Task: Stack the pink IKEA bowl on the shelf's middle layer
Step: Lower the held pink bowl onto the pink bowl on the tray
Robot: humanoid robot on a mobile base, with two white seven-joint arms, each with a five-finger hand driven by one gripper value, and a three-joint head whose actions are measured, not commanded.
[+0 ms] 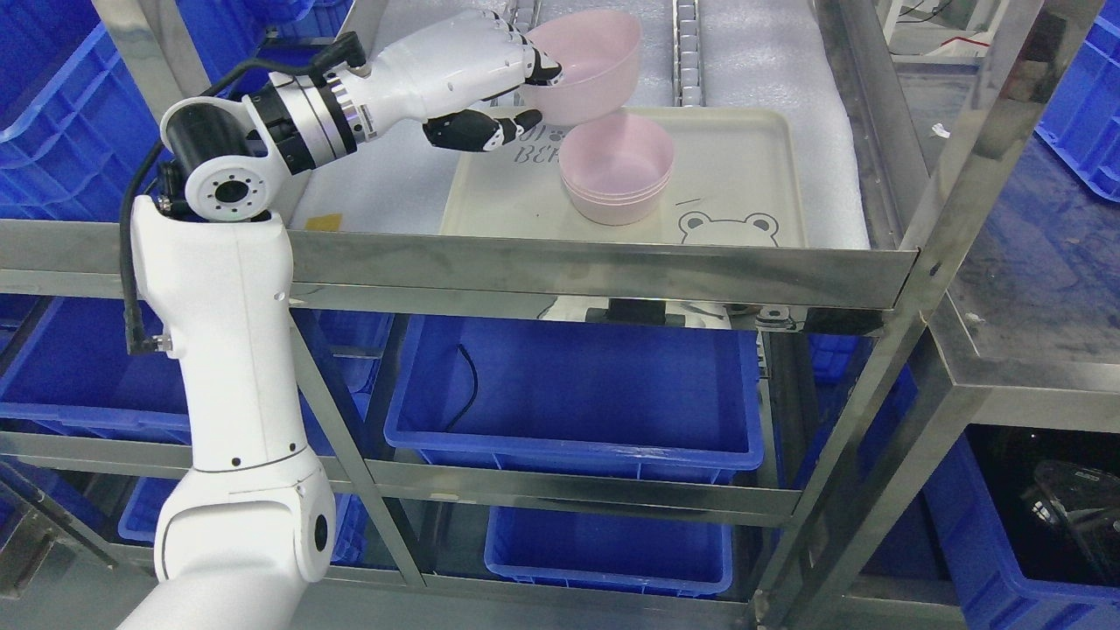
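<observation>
Steel shelf rack among blue plastic bins: one pink bowl carried in, stacking not yet finished.
The left robot hand (pixel 512 83) pinches the rim of a tilted pale pink plastic bowl (pixel 588 66), just above and behind the stack of pink bowls (pixel 617 171) on the cream bear-print tray (pixel 744 166); lowering and release remain.

1. The cream tray (pixel 752 166) carries grey lettering near its far left corner. Only "BE" can be read, since the left hand's (pixel 490 83) dark thumb (pixel 472 131) covers the line above and the stacked pink bowls (pixel 617 171) hide the rest.
2. A printed bear face (pixel 728 227) sits on the tray's near edge, right of the stack. It has no words.
</observation>
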